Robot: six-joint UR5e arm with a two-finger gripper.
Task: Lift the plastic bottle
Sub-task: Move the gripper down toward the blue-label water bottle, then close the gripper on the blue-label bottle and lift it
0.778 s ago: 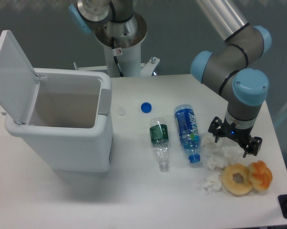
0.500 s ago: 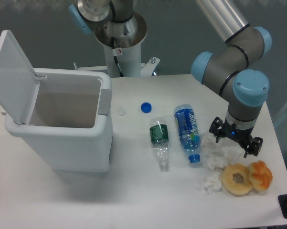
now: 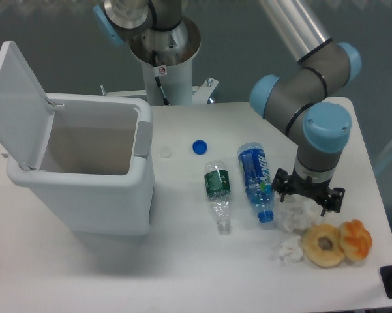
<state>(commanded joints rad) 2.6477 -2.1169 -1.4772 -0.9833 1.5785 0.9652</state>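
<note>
The grey robot arm with light blue joint caps (image 3: 319, 124) now stands further left over the white table (image 3: 182, 261) than it does in the earlier pictures, and its silver upper tube leans at a steeper slant. The black two-finger gripper (image 3: 308, 193) sits left of and slightly lower than its earlier place, nearer the clear plastic bottle with the blue label and blue cap (image 3: 256, 180). Its left fingertip now lies just beside that bottle's neck end, where a clear gap showed before. The fingers stand spread apart over the crumpled white tissue (image 3: 299, 213), as before.
</note>
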